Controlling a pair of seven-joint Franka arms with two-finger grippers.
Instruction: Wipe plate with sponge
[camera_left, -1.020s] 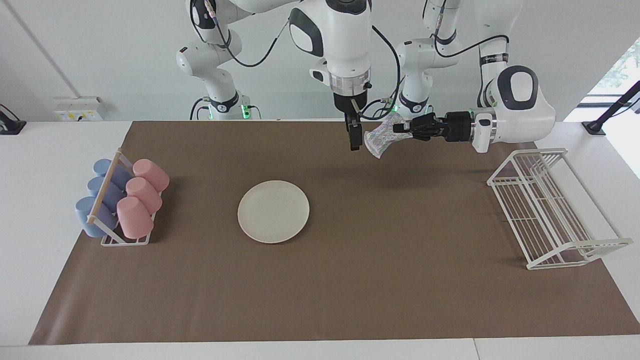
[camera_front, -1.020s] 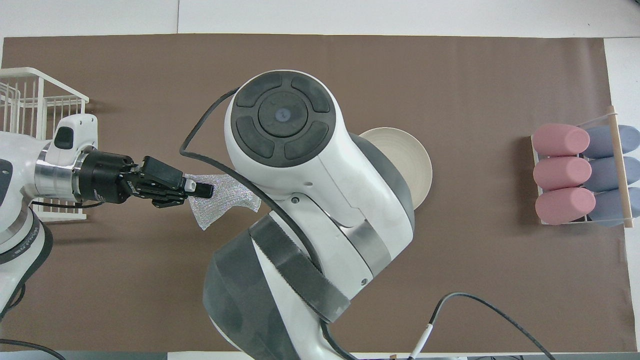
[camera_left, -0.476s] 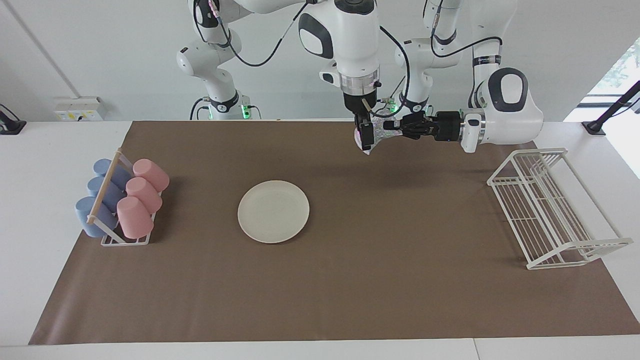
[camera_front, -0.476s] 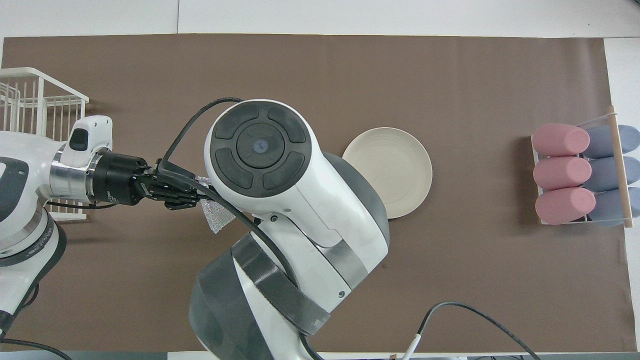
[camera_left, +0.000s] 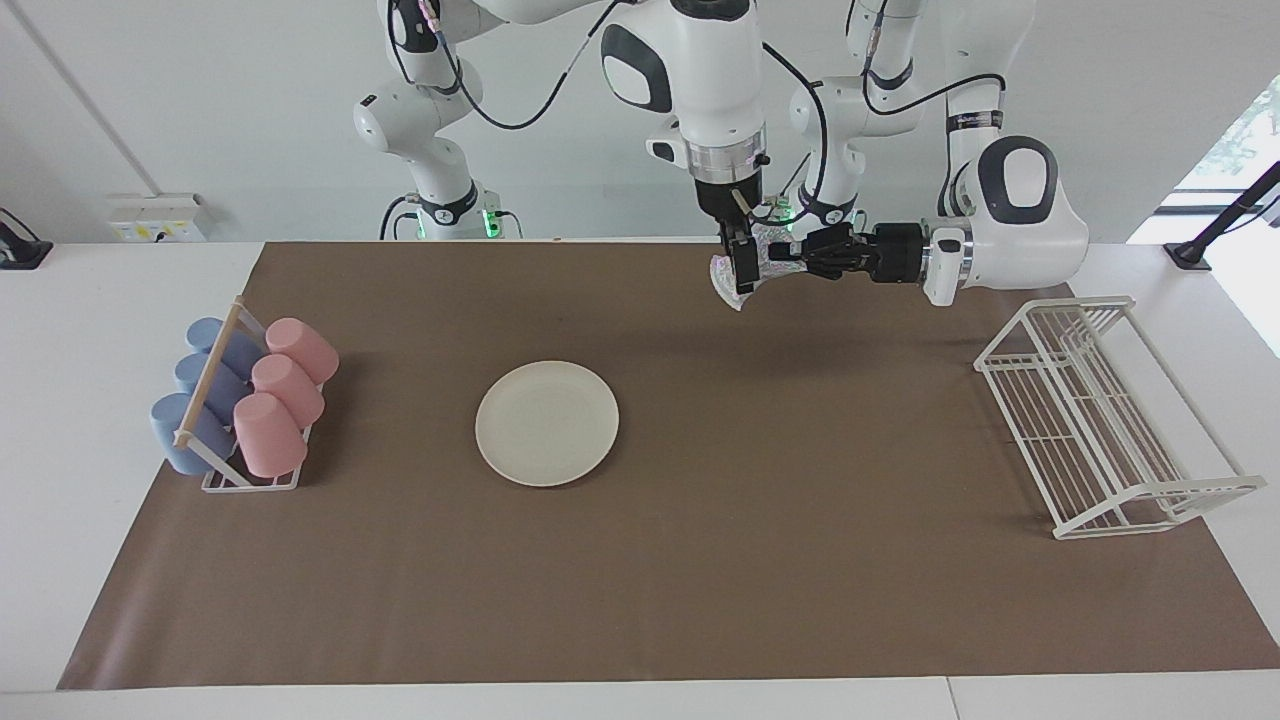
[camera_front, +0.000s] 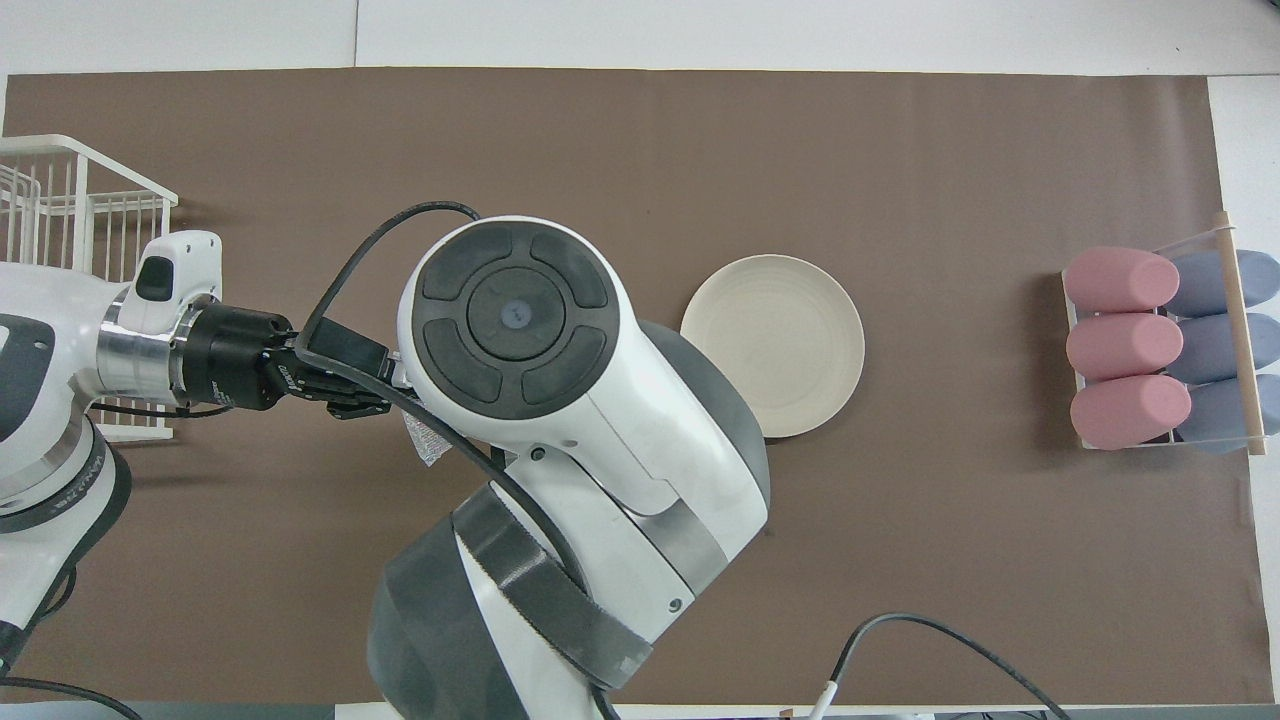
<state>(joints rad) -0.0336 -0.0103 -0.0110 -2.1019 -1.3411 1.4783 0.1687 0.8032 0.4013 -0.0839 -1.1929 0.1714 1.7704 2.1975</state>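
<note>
Since the earlier frames, both grippers have closed in on each other at the upper centre of the facing view, and the sponge (camera_left: 722, 272) now hangs half hidden between them. In the lower middle of that view, the plate (camera_left: 547, 423) lies flat on the brown mat (camera_left: 640, 580), untouched and bare, ready to be wiped from above. Level with it sit the cup rack (camera_left: 245, 400) at the frame's left edge and the white wire rack (camera_left: 1100, 420) at its right, both well apart from the plate. Higher up, the left gripper (camera_left: 795, 253) reaches in sideways, pinched shut on the sponge, offering it in mid-air. The right gripper (camera_left: 742, 272) points straight down with fingers spread wide around the pad, apparently placed to take it over; it has not clamped yet.
</note>
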